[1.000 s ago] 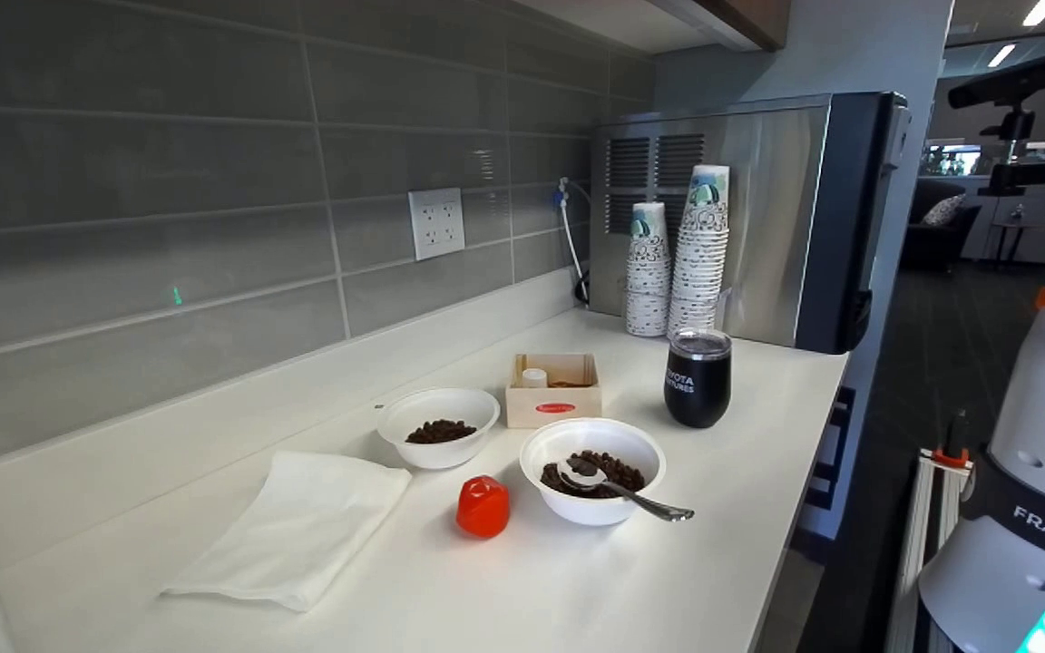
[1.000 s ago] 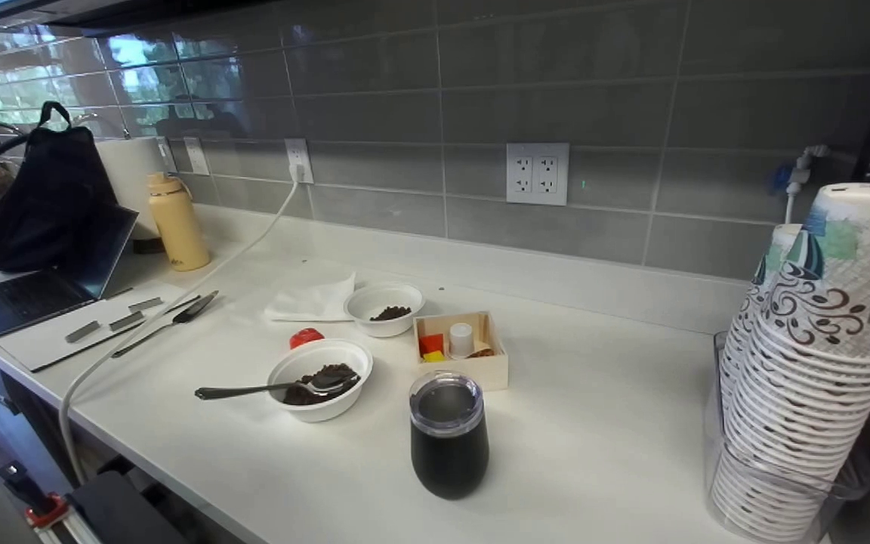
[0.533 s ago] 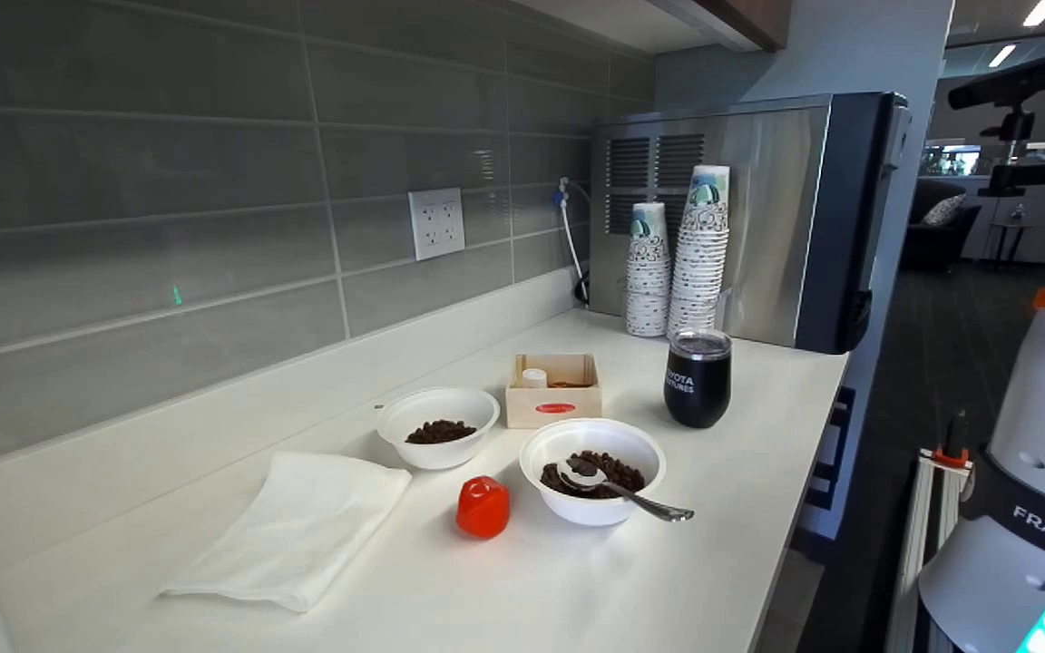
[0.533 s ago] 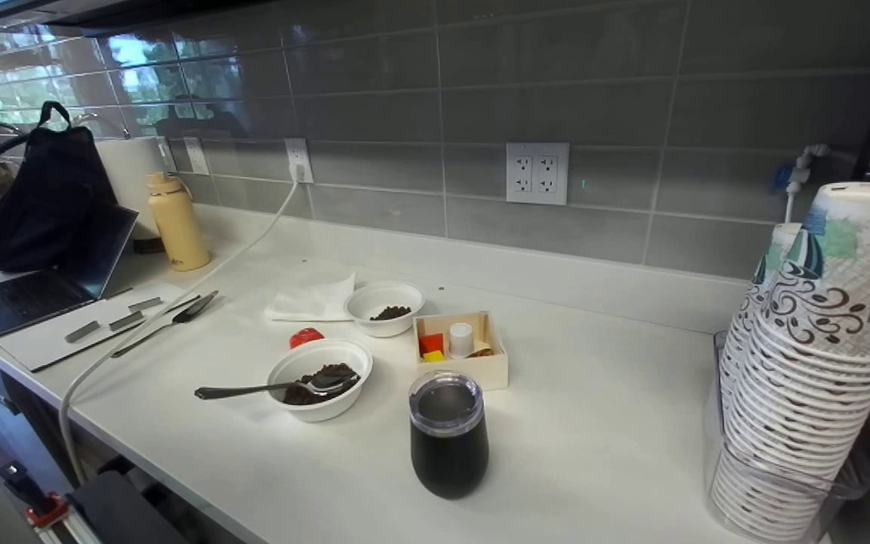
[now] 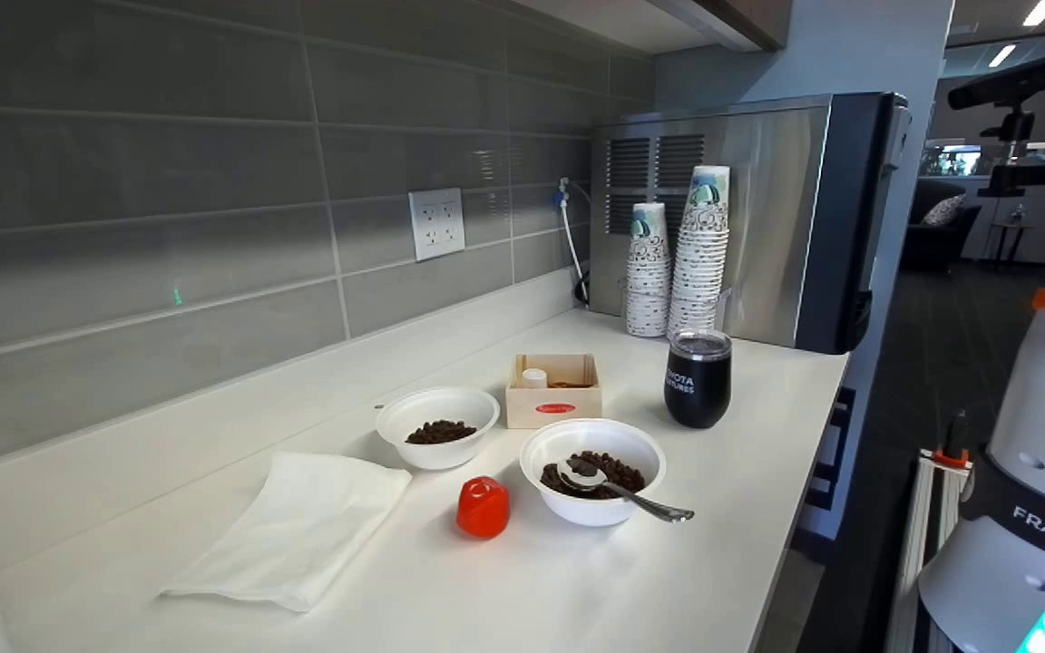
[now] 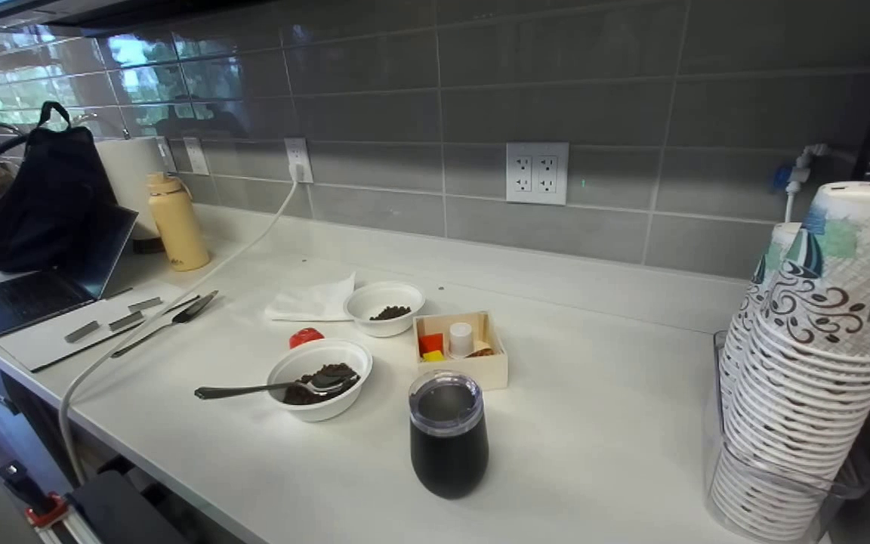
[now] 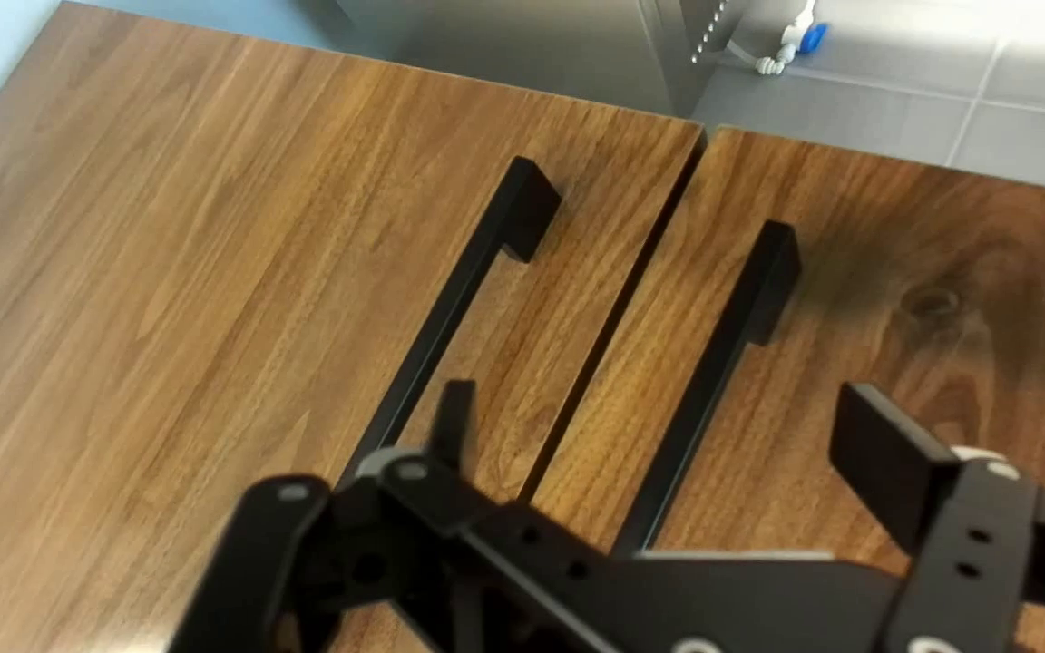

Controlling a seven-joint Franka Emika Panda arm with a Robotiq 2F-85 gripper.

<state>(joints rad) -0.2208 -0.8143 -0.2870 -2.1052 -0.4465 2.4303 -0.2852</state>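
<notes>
My gripper (image 7: pixel 656 399) shows only in the wrist view, with its fingers wide apart and nothing between them. It is in front of two brown wooden cabinet doors with black bar handles. The handle on the left door (image 7: pixel 450 313) and the handle on the right door (image 7: pixel 713 390) run slanted. The right-door handle passes between the fingers in the picture; I cannot tell how far away it is. In an exterior view, a white bowl with dark beans and a spoon (image 5: pixel 536 453), a second bowl with beans (image 5: pixel 395 424) and a red object (image 5: pixel 483 508) stand on the counter.
A wooden box (image 6: pixel 473 374) with small items, a black tumbler (image 6: pixel 450 453), a white cloth (image 5: pixel 305 526) and stacked paper cups (image 5: pixel 699 263) stand on the counter. A steel machine (image 5: pixel 767 218) is at its end. A cable (image 6: pixel 178 298) crosses the counter near a laptop (image 6: pixel 27 295).
The part of the arm at the edge of the exterior views has shifted very slightly. The things on the counter have not moved.
</notes>
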